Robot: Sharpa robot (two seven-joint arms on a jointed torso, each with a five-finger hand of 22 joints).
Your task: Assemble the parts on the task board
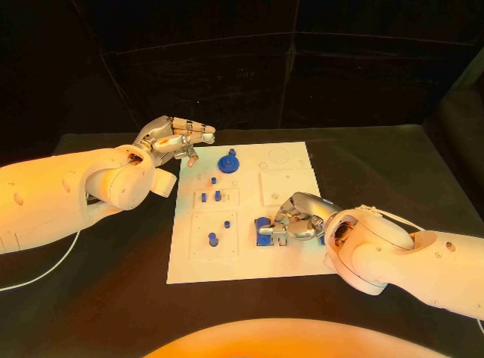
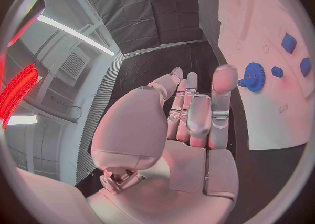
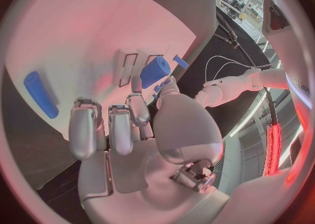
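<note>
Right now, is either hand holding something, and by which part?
The right hand holds nothing. The left hand holds nothing.

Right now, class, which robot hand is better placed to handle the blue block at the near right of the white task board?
The right robot hand: it hovers right by the blue block. The left robot hand sits beyond the white task board's far left corner.

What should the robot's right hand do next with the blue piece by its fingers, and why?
Probably close the fingers on the blue block and get a firm hold. The right hand sits over the block at the task board near edge, fingertips by it, but it isn't gripping it. The left hand hovers off the board, holding nothing.
</note>
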